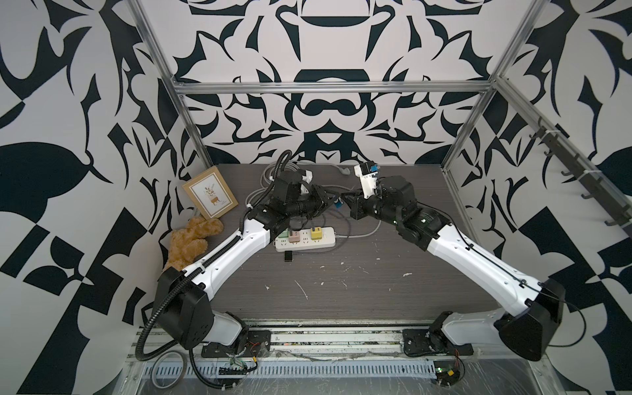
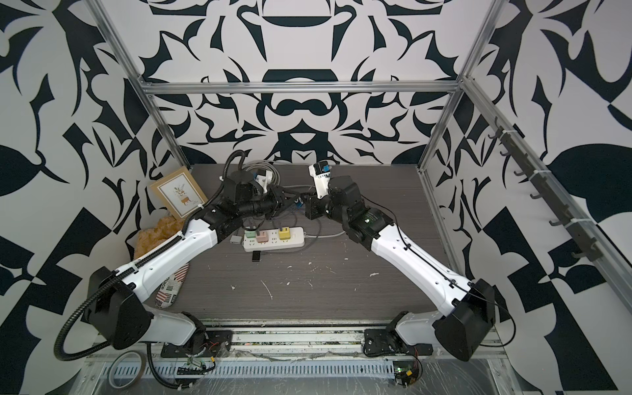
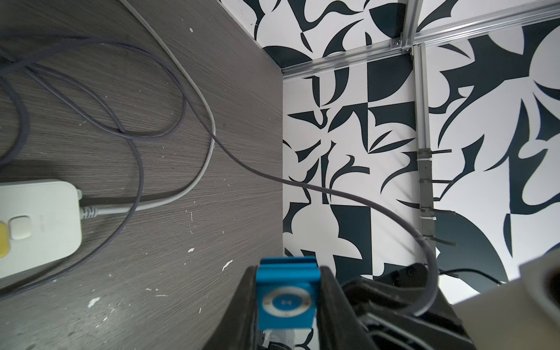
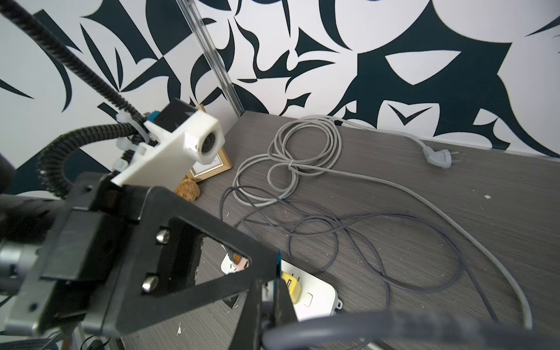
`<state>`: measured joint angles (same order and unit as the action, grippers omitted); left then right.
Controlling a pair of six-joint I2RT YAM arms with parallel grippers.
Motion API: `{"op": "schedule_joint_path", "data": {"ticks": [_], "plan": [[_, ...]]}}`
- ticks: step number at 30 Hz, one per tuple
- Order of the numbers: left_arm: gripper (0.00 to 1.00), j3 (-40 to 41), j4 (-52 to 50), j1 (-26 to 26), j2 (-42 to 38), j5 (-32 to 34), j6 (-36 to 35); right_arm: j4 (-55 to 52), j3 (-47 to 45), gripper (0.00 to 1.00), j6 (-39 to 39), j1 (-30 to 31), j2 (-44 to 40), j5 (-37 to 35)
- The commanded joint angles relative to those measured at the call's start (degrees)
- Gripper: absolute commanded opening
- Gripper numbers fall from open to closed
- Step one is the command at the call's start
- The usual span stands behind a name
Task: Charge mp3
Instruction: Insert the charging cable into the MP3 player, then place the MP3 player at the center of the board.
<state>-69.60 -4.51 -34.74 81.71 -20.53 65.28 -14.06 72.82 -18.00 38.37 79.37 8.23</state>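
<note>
Bare table (image 1: 342, 290) lies open in front of the power strip (image 1: 326, 239); looped cables (image 3: 213, 136) crowd its far side

A white rectangular power strip (image 2: 297, 238) lies on the dark grey wood-grain table (image 2: 342, 290) in a top view. It carries a green charger cube (image 2: 250, 234), a pink charger cube (image 2: 263, 236) and a yellow charger cube (image 2: 284, 234). Just on the strip's near side lies a small black rectangular device (image 2: 256, 257). Above its far side the left gripper (image 2: 291, 201) and right gripper (image 2: 307, 205) meet tip to tip. A bright-blue speck between them looks like the tiny square mp3 player (image 2: 299, 204). Beyond the strip sits a coiled grey cable (image 2: 263, 169), and off its left end stands a gold-framed picture (image 2: 179, 195).
</note>
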Motion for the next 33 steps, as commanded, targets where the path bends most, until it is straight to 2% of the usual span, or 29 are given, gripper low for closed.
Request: {"op": "schedule_joint_path", "data": {"ticks": [1,9,16,21,25,26,29,33], "plan": [[0.00,-9.57,15.66,-3.75,-6.28,-9.33,-2.81,-22.92,-3.22,0.00,2.64,1.96,8.17,9.65],[0.00,-9.04,19.49,-3.76,-6.13,-8.90,-1.17,-20.42,-3.82,0.00,0.22,1.80,8.82,11.80],[0.00,-6.23,14.63,-3.59,-7.89,-6.98,0.25,-19.23,-1.76,0.00,-5.69,0.51,4.49,12.27],[0.00,0.55,5.65,-3.59,-11.83,-5.34,0.69,-20.05,-0.83,0.32,-14.00,-2.29,-3.23,13.07],[0.00,8.28,-1.14,-3.56,-13.31,-3.89,0.65,-24.09,-1.60,0.46,-20.55,-3.98,-10.82,17.45],[0.00,10.01,-1.54,-3.36,-13.32,-3.66,1.28,-25.12,-2.31,0.61,-22.27,-3.98,-12.91,18.49],[0.00,13.81,-4.10,-2.80,-12.85,-2.17,3.22,-26.32,-8.65,0.69,-29.07,-3.99,-19.32,24.00],[0.00,13.18,-14.66,-2.72,-10.76,-1.73,3.25,-25.08,-18.59,0.71,-37.70,-3.68,-27.40,27.98]]}}
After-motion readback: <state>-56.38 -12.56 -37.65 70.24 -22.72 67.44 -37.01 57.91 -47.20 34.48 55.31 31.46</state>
